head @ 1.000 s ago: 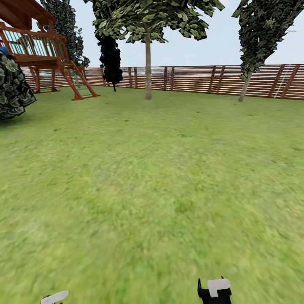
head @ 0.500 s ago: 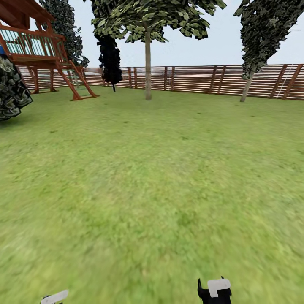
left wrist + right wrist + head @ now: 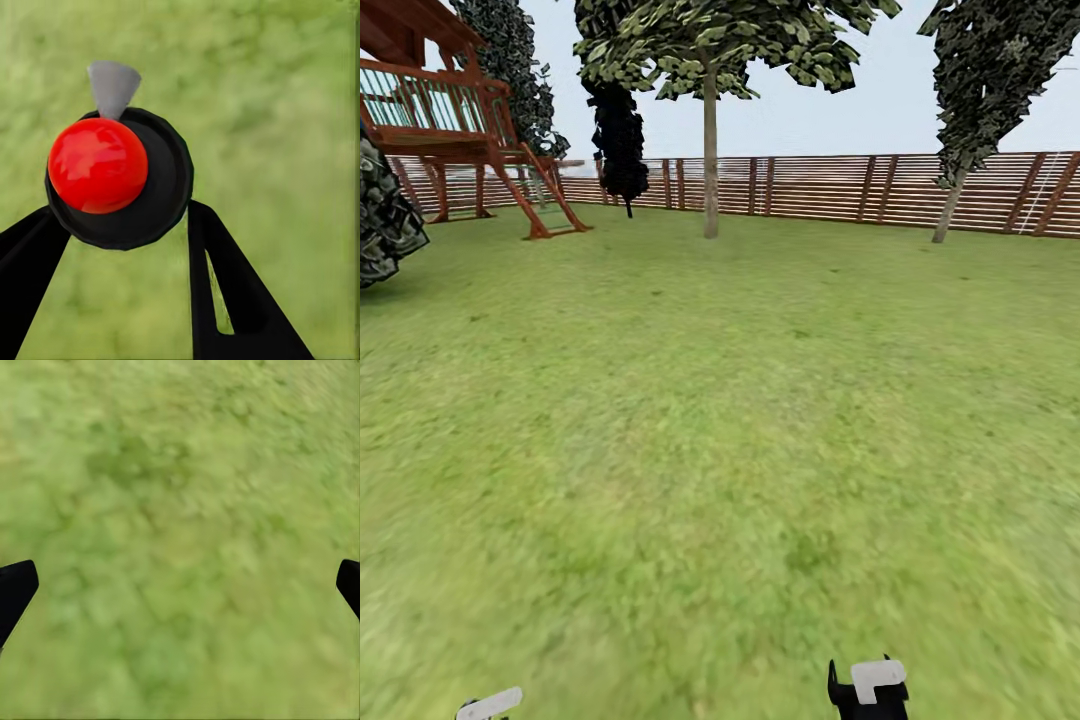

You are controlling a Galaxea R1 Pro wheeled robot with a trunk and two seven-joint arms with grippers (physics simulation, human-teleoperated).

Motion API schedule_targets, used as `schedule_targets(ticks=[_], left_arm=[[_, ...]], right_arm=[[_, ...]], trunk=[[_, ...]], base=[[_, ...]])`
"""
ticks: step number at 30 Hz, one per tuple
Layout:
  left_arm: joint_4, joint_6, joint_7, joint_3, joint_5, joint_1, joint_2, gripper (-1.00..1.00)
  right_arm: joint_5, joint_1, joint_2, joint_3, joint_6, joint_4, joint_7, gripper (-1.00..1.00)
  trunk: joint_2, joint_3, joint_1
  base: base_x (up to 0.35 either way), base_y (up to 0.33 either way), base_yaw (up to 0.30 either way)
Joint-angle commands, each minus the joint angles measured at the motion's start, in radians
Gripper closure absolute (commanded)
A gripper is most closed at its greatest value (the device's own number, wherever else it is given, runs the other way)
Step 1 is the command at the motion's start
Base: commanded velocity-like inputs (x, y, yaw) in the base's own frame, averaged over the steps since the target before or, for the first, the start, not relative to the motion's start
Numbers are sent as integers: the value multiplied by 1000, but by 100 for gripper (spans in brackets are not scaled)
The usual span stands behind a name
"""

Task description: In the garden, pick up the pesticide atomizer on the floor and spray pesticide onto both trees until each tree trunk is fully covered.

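Green lawn [image 3: 720, 450] covers most of the head view, running back to one brown slatted fence [image 3: 830, 188] across the upper part of the frame. Two pale-trunked trees stand before that fence: one tree [image 3: 710, 150] at upper centre with a straight trunk, and a second tree [image 3: 950, 205] at upper right whose trunk leans. One black-foliaged conifer [image 3: 618, 130] stands just left of the centre tree, and one red-brown wooden play tower [image 3: 455, 110] fills the upper left corner, with a dark leafy bush [image 3: 385, 215] at the left edge.

At the bottom edge of the head view, part of the right arm [image 3: 868, 688] shows right of centre.

In the left wrist view, the left gripper [image 3: 124, 225] clamps its two black fingers [image 3: 225, 285] on the one pesticide atomizer [image 3: 112, 176], seen from above with its red top and grey nozzle, held over grass.

In the right wrist view, the right gripper [image 3: 180, 585] has its two fingertips [image 3: 15, 589] spread wide at opposite edges, with nothing but grass between them.
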Motion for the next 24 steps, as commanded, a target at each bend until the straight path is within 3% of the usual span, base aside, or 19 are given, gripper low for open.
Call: schedule_targets(ticks=[1,24], left_arm=[[1,-4,-2,-2,10,-1,0,100],[1,-6,-2,-2,10,-1,0,100]], right_arm=[[3,-1,0,8,2,1,-10,-100],[3,-1,0,8,2,1,-10,-100]], trunk=[[0,-1,0],[0,-1,0]], base=[[341,0,0],[341,0,0]])
